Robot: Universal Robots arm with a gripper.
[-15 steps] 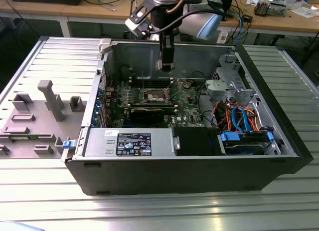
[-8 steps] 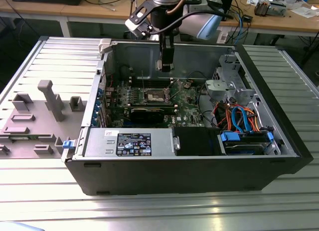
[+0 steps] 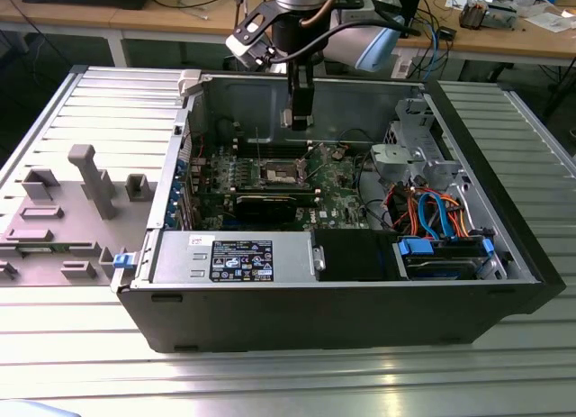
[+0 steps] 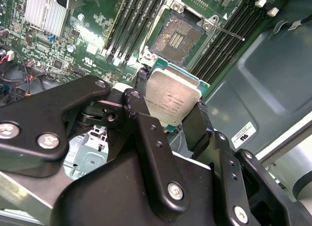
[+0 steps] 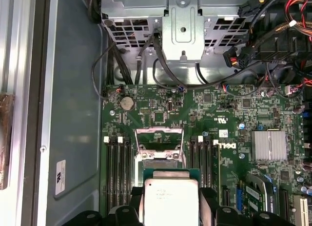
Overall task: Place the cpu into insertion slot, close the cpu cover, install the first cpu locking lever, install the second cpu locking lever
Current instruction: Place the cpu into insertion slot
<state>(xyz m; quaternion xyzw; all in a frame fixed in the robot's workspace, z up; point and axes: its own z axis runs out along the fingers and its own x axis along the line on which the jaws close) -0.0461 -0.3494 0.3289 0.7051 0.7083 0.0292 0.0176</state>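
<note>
My gripper (image 4: 170, 103) is shut on the cpu (image 4: 171, 96), a flat square chip with a silver-grey top, pinched at two opposite edges by the black fingers (image 4: 140, 92). In the exterior view the gripper (image 3: 300, 118) hangs inside the open computer case, above the green board. The insertion slot (image 4: 176, 38) lies bare, its dark centre showing, a short way past the chip and apart from it. In the first wrist view the cpu (image 5: 170, 201) hovers just before the slot (image 5: 163, 163), and the cpu cover (image 5: 159, 138) stands raised. A thin locking lever (image 4: 226, 30) sticks out beside the slot.
Black memory slots (image 5: 119, 172) flank the slot on both sides. A finned heatsink (image 5: 269, 145) and a long black graphics card (image 3: 270, 203) lie nearby. A metal drive cage (image 3: 409, 156) and bundled cables (image 3: 432, 210) fill the exterior view's right; grey fixtures (image 3: 90, 183) stand outside the case.
</note>
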